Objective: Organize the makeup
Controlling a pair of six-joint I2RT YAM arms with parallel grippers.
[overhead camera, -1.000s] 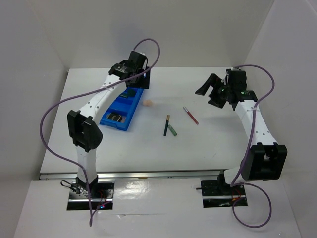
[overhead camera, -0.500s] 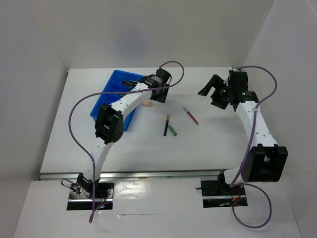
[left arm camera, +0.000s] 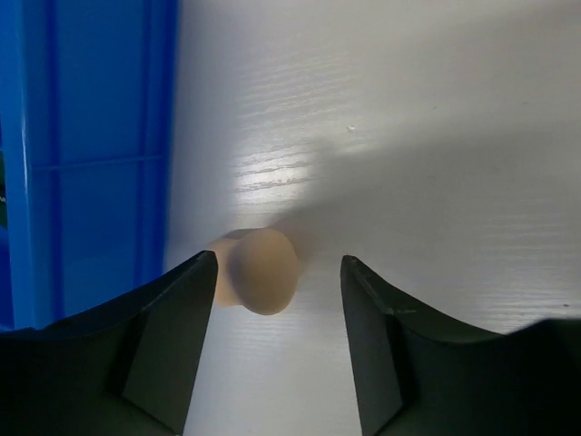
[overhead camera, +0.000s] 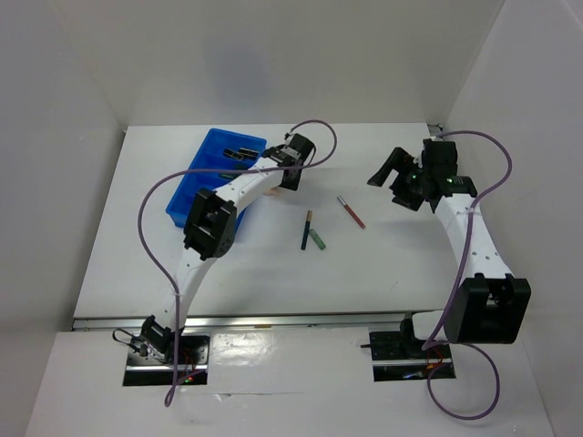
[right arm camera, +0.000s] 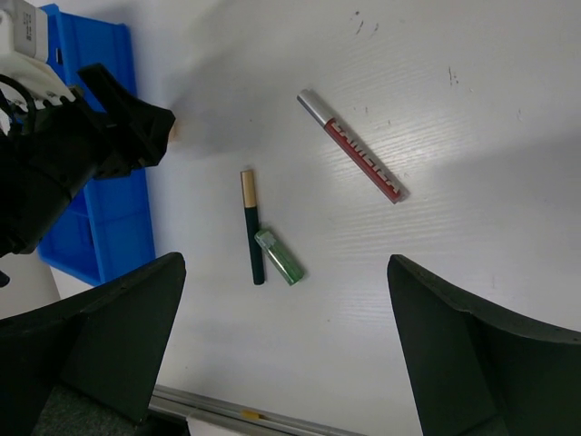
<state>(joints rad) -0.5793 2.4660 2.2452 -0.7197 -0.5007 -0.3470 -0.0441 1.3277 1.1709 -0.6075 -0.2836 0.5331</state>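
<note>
A beige egg-shaped sponge (left arm camera: 259, 270) lies on the white table just right of the blue tray (left arm camera: 91, 163). My left gripper (left arm camera: 279, 262) is open and low, its jaws either side of the sponge, which sits nearer the left finger. In the top view my left gripper (overhead camera: 284, 178) hides most of the sponge. A dark pencil with a beige end (right arm camera: 251, 227), a short green pencil (right arm camera: 278, 256) and a red pencil (right arm camera: 352, 146) lie mid-table. My right gripper (right arm camera: 286, 262) is wide open and empty, high above them; it also shows in the top view (overhead camera: 390, 177).
The blue divided tray (overhead camera: 205, 187) stands at the back left with dark cosmetics (overhead camera: 239, 153) in its far compartment. White walls close in the table at the back and sides. My left arm (right arm camera: 64, 154) reaches across the tray's right edge.
My left arm has come down to the sponge, uncovering the tray. My right arm has shifted only slightly.
</note>
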